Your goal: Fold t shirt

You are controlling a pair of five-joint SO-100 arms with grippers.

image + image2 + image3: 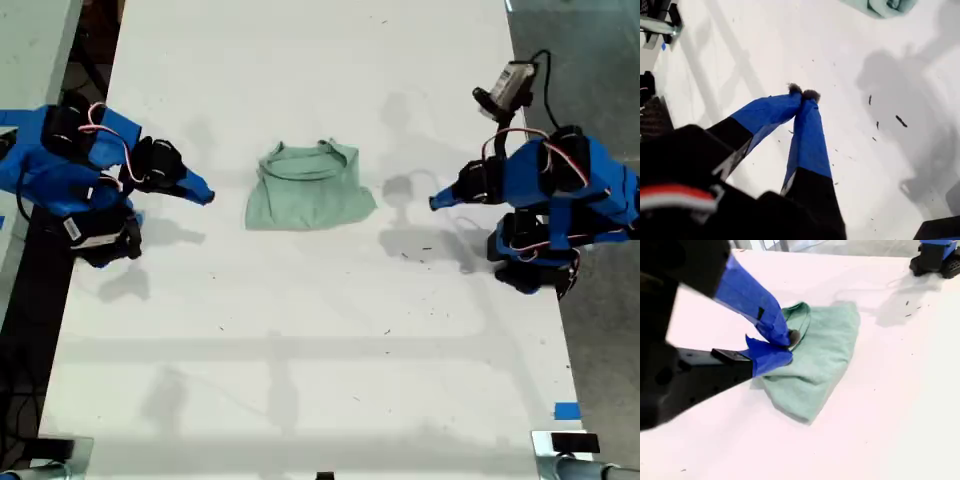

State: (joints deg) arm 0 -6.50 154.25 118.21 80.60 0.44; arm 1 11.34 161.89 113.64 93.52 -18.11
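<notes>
Pale mint-green cloth t shirt (308, 190) sits folded small. My first gripper (804, 93) clenched empty; my second gripper (782, 346) clenched empty, clear of it. Both arms are still moving.

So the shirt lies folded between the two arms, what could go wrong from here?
1. My second gripper is shut and close beside the t shirt; moving forward like this, it could shove the bundle and loosen the fold.
2. The fold looks uneven, so a pinch on the top layer alone might pull it open.
</notes>
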